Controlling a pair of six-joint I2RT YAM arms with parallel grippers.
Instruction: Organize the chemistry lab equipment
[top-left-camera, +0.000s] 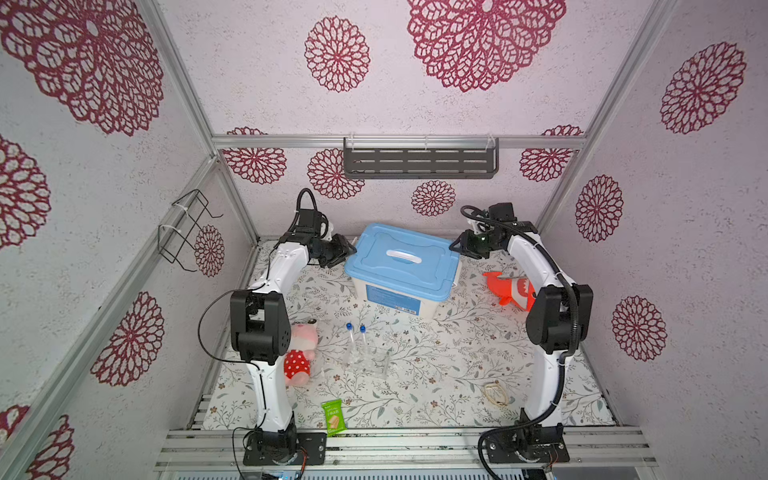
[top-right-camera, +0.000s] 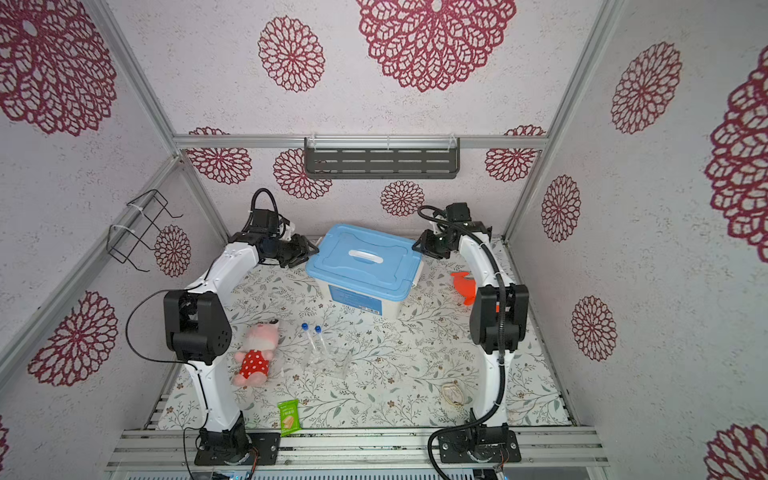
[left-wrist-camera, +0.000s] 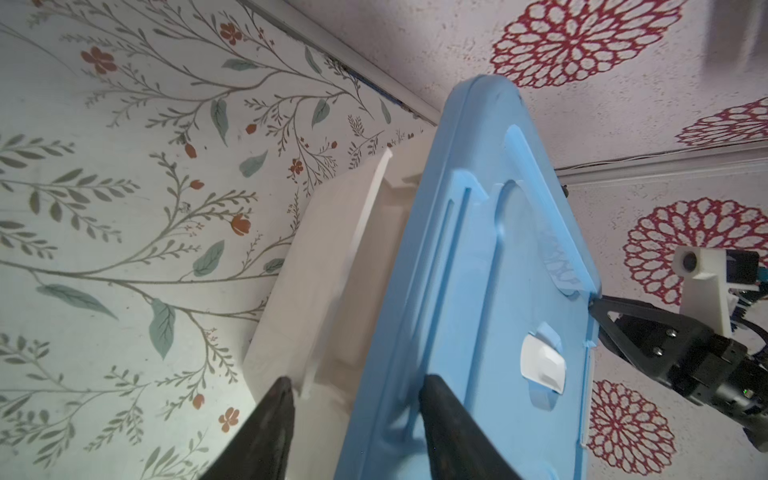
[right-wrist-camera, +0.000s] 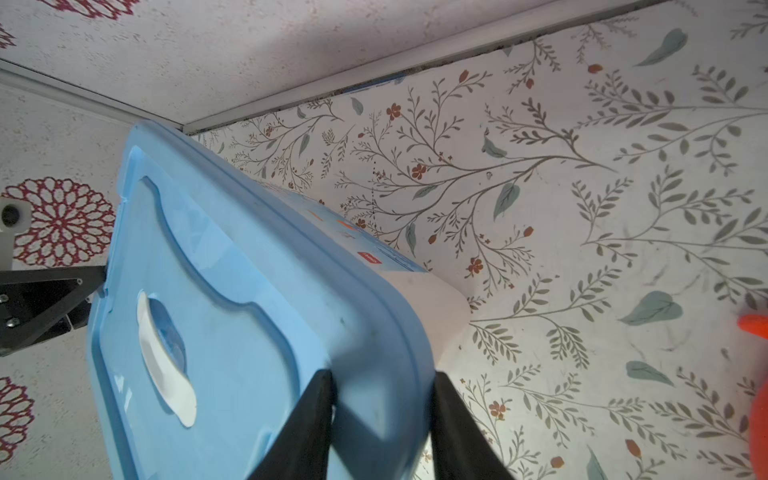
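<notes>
Floral bench (top-left-camera: 436, 353): right end effector (right-wrist-camera: 382, 376) pinches the lid (top-left-camera: 386, 274), left end effector (left-wrist-camera: 356, 380) straddles it, grip unclear; tubes (top-left-camera: 352, 340) look fragile, slippery, so hold mid-barrel.

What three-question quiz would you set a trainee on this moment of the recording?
1. True or false: the pink plush lies beside the left arm.
2. How many blue-capped tubes lie on the table?
3. The left gripper and right gripper are at: A the lid's ends; B the tubes; C the plush.
Key: 1 true; 2 two; 3 A.
</notes>
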